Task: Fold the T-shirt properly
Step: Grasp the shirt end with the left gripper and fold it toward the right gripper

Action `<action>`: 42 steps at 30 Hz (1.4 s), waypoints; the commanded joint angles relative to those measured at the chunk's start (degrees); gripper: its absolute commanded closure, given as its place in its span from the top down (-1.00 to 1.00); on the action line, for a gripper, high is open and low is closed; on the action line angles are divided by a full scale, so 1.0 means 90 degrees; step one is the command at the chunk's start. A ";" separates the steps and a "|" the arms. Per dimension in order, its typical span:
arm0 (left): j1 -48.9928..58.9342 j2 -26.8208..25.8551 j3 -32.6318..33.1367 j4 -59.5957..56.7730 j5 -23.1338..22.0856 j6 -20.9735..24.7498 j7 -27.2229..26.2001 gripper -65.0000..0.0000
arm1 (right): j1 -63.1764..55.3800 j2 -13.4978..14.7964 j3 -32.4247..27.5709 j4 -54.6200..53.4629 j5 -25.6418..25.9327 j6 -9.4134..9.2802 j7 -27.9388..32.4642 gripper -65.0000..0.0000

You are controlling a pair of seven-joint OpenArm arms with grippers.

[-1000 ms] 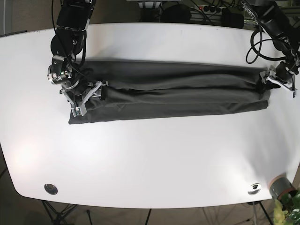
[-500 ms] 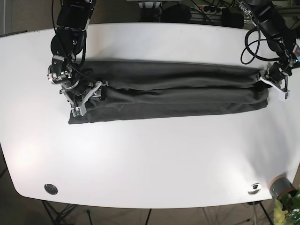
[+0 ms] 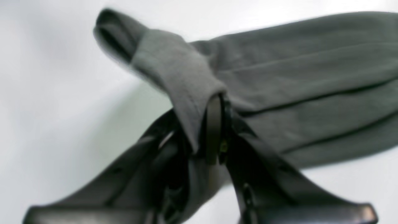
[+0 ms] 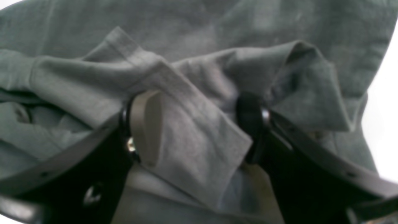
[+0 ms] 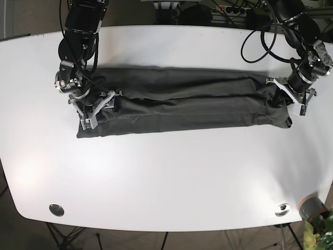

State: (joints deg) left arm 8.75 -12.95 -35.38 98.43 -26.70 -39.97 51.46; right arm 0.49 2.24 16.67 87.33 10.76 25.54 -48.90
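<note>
Left wrist view blurred, fingertips half buried in cloth. Left gripper clamped on a fold of the shirt, that end raised off the table. Right gripper with jaws apart, a bunched flap of cloth lying between them. Long dark band of shirt stretched across the far half of the table. Left arm reaching in from the far right, right arm down from the far left corner.
</note>
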 commanded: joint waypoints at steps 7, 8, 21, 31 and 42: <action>0.0195 0.0379 0.1240 0.0819 -0.0086 -0.0004 -0.0067 -0.91 | 0.0038 0.0020 0.0009 0.0099 0.0040 0.0029 0.0018 0.10; 0.0175 0.0447 0.1367 0.0799 -0.0076 -0.0004 -0.0067 -0.91 | 0.0038 0.0020 0.0009 0.0099 0.0040 0.0029 0.0018 0.10; -0.0235 0.0711 0.2666 0.0233 -0.0086 0.0548 -0.0077 -0.91 | 0.0038 0.0010 -0.0001 0.0128 0.0040 0.0029 0.0018 0.10; -0.0538 0.0692 0.3388 -0.0002 -0.0076 0.0724 -0.0077 -0.89 | 0.0048 0.0010 -0.0010 0.0118 0.0040 0.0029 0.0018 0.10; -0.0528 0.0711 0.3877 0.0203 0.0471 0.1652 -0.0077 0.07 | 0.0067 0.0010 -0.0020 0.0109 0.0040 0.0029 0.0018 0.10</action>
State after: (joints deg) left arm 4.75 -6.42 -1.30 98.24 -22.11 -26.55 51.66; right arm 0.25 2.20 16.53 87.59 10.72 25.67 -48.60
